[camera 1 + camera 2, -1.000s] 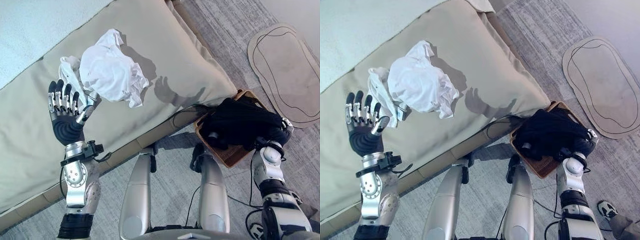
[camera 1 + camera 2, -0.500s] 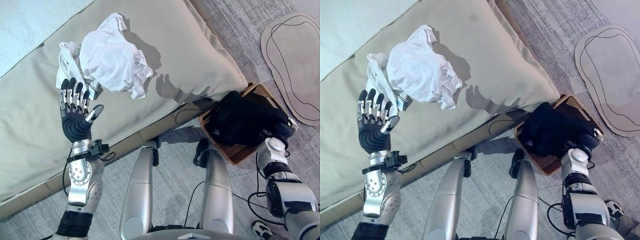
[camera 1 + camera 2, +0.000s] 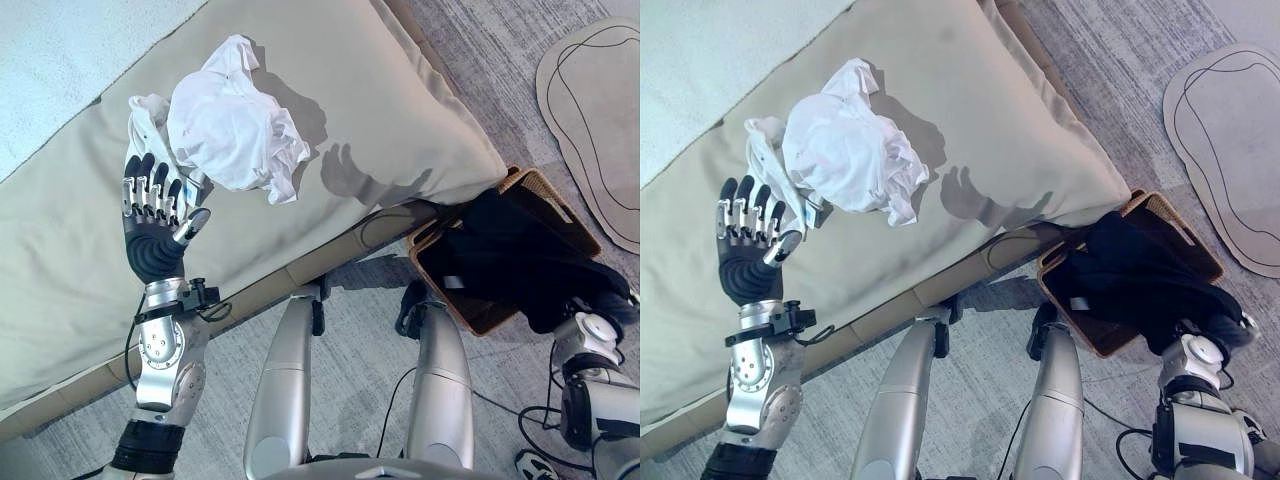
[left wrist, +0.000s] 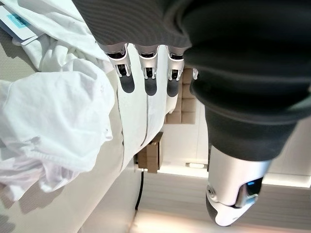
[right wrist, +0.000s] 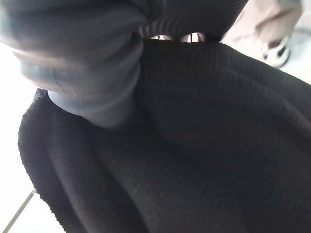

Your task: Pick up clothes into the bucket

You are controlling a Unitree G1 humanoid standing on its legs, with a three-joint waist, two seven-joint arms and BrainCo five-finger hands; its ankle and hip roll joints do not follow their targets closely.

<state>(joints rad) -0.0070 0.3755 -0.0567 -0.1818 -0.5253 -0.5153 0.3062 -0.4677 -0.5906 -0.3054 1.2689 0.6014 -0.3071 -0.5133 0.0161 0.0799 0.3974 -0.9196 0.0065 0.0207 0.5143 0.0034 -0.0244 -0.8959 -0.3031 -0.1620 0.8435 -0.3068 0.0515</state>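
A crumpled pile of white clothes lies on the beige bed cushion. My left hand is raised just beside its near left edge, open, with straight fingers next to the white cloth. On the floor at the right stands a brown wicker basket holding a black knitted garment that spills over the near right rim. My right hand is buried in that black cloth, its fingers hidden.
The bed's edge runs diagonally between the white clothes and the basket. A pale blanket covers the far left of the bed. A tan rug lies on the grey floor beyond the basket. A person's shoe shows at the lower right.
The camera has shifted. My right arm has drawn back toward the lower right, and the black garment now trails over the basket's near rim. The left hand stays open by the white clothes.
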